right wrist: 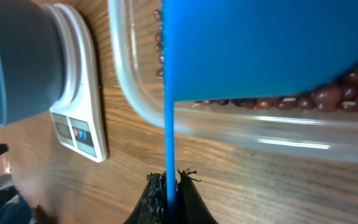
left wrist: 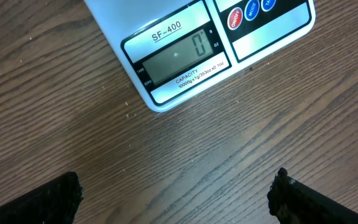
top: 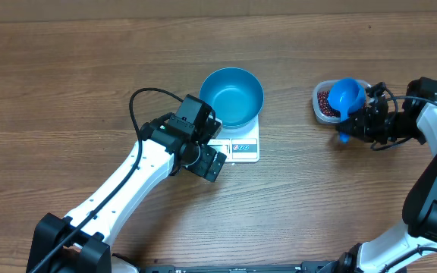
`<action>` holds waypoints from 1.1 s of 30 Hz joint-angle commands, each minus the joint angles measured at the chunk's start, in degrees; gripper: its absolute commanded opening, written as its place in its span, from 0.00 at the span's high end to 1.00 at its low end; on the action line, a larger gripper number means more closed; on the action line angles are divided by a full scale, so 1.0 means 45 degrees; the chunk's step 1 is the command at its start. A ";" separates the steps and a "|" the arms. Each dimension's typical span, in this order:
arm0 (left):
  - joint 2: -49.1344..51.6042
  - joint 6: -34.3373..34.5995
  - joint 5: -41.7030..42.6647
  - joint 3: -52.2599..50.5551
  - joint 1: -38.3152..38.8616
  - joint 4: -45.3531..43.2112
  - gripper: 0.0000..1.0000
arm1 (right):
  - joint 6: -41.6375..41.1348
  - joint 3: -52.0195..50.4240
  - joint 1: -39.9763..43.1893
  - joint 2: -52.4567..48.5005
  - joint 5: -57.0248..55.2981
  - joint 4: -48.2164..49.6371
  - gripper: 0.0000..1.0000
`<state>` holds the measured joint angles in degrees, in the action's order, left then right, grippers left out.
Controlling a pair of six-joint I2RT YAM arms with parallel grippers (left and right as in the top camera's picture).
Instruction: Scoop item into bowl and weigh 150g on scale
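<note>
- None of the beans [right wrist: 328, 96] are in the bowl [top: 232, 95] yet; it sits empty on the scale [top: 241, 146], which reads zero, so all scooping remains.
- Right jaws clench the scoop [top: 345, 95] handle over the tub [top: 317, 95]; left jaws stand released beside the scale.
- Scoop hides most of the tub's beans.

A deep, round, bright blue bowl [top: 232, 95] stands upright and empty on a small, flat, white square digital kitchen scale [top: 243, 145] near the middle of the wooden table [top: 89, 76]. The scale's display reads zero. Well to the right, small dark red-brown beans [top: 323, 101] lie heaped in a clear plastic tub [right wrist: 229, 127].
</note>
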<state>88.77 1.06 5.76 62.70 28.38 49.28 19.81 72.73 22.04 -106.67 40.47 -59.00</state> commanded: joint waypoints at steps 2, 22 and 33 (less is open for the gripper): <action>-0.0233 -0.0243 -0.0044 0.0044 -0.0053 -0.0015 0.00 | -0.0058 0.1428 -0.0078 0.0039 0.0185 -0.0510 0.96; -0.0233 -0.0243 -0.0049 0.0044 -0.0053 -0.0015 0.01 | -0.3633 0.5877 -0.2506 0.0034 -0.7995 -0.4396 0.96; -0.0233 -0.0243 -0.0049 0.0044 -0.0053 -0.0015 0.00 | -0.5450 0.4396 -0.4648 0.0034 -1.1851 -0.4153 0.96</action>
<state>88.77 1.06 5.76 62.70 28.40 49.28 -2.72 96.03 3.29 -106.67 -7.99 -78.63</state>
